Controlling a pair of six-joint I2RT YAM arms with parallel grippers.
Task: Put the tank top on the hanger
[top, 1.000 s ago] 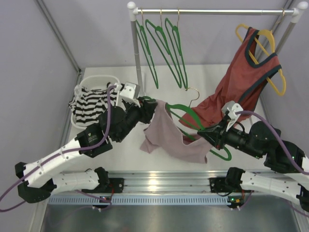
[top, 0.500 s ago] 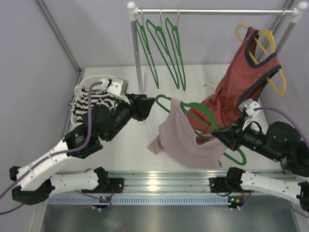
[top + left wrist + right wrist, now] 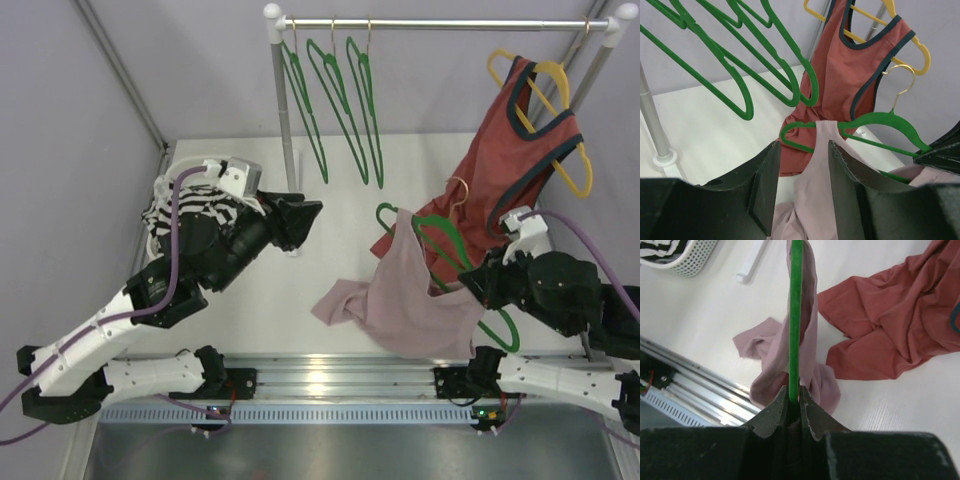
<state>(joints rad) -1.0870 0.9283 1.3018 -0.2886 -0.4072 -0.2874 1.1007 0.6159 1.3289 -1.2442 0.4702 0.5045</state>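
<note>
Top (image 3: 415, 310) and hanger (image 3: 795, 315) shift rightward, away from left gripper (image 3: 306, 214) | top hangs off both hanger arms, hem trailing on table (image 3: 330, 250) | left fingers (image 3: 762, 185) parted, empty | right gripper (image 3: 794, 399) pinches hanger bar | risk: tilt slides top off

Pale lilac walls (image 3: 60, 100), white tabletop (image 3: 285, 305), metal clothes rail (image 3: 440, 22) at the back

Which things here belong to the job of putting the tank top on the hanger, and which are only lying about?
Job: pink tank top; green hanger clamped in the right gripper; left gripper, open.

Lying about: three spare hangers on the rail; red top; yellow hanger; striped garment in the white basket.
</note>
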